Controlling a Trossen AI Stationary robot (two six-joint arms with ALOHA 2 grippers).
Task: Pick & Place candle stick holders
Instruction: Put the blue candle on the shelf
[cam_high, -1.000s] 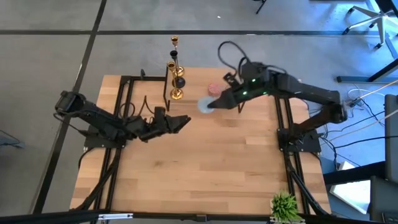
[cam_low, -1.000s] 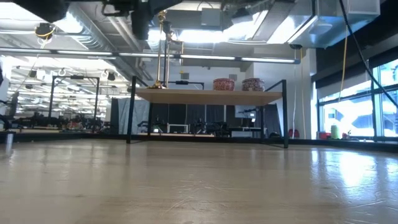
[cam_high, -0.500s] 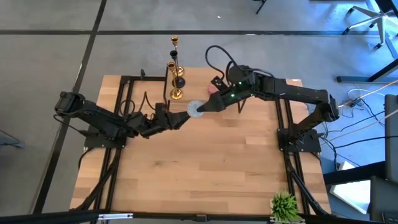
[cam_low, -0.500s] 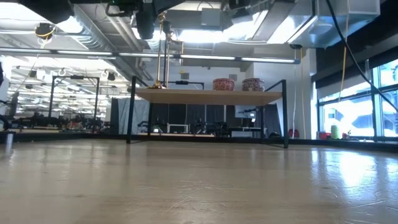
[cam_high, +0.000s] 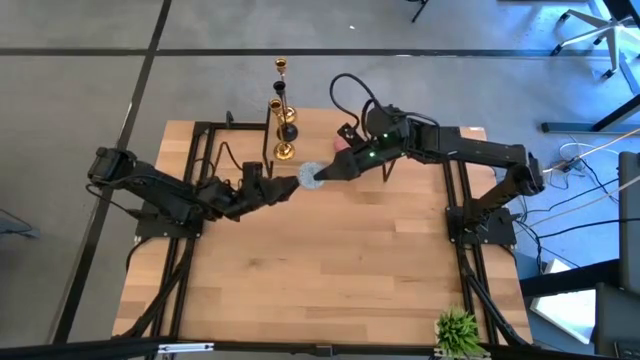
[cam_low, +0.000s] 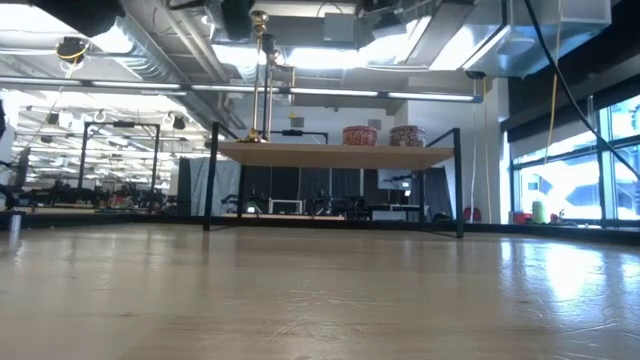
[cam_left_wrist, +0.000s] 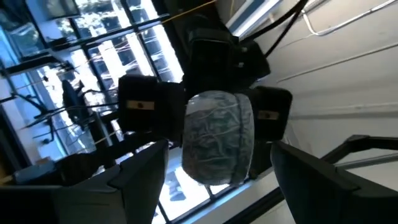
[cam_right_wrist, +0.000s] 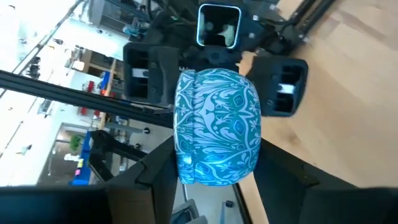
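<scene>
Two gold candle stick holders (cam_high: 283, 120) stand upright on their round bases at the table's far edge, also seen in the low view (cam_low: 258, 90). No gripper touches them. Above the table, in front of them, my right gripper (cam_high: 322, 175) is shut on a round blue-and-white patterned object (cam_right_wrist: 217, 127). My left gripper (cam_high: 288, 186) faces it from the table's left, open. Its two fingers (cam_right_wrist: 149, 74) stand just short of the object (cam_left_wrist: 217, 137), with a gap showing on each side. My right gripper pinches the patterned object's two opposite sides (cam_right_wrist: 181, 155) between its two fingers. The fingers come from the table's right, nearly level and slanting a little down. The object is lifted clear of the table (cam_high: 330, 270) and juts out beyond the fingertips.
A reddish bowl (cam_high: 342, 143) sits near the far edge, partly under my right arm; two bowls (cam_low: 360, 134) show in the low view. Black frame rails (cam_high: 205, 160) run along both table sides. A green plant (cam_high: 458, 328) stands at the near right corner.
My right gripper has carried the patterned object toward the table's left, up to my left gripper, then stopped. The object now sits just in front of the left gripper's open fingers. My left gripper has risen slightly and turned at the wrist.
</scene>
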